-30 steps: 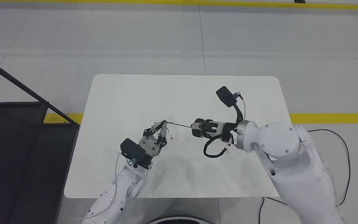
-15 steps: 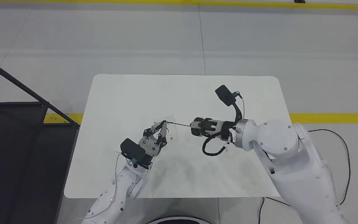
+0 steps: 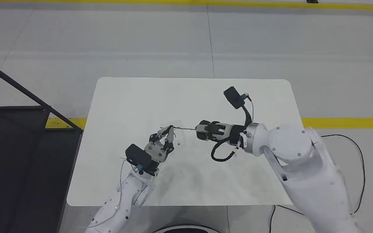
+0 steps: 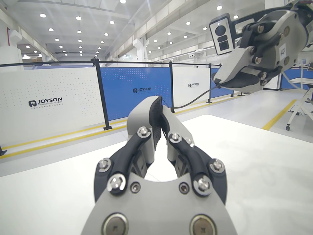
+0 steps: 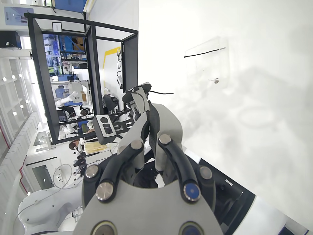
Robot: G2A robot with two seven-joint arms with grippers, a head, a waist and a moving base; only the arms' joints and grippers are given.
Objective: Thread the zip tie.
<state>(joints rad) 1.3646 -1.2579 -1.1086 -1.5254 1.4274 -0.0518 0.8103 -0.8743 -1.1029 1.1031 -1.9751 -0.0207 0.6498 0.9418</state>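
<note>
A thin black zip tie (image 3: 185, 128) spans the gap between my two grippers above the middle of the white table (image 3: 256, 175). My left gripper (image 3: 168, 135) is shut on one end. In the left wrist view its fingertips (image 4: 160, 100) pinch that end, and the tie (image 4: 193, 100) sags in a curve up to my right gripper (image 4: 217, 83). The right gripper (image 3: 198, 130) is shut on the other end. In the right wrist view a short black length of tie (image 5: 161, 93) sticks out past the left gripper.
A second black zip tie (image 5: 203, 52) lies flat on a clear sheet (image 5: 220, 69) on the table beyond the grippers. A black frame (image 3: 23, 93) stands off the table's left side. The table's far and right parts are bare.
My right gripper has crept a little toward the left gripper, shortening the gap between them. The left arm has stayed still.
</note>
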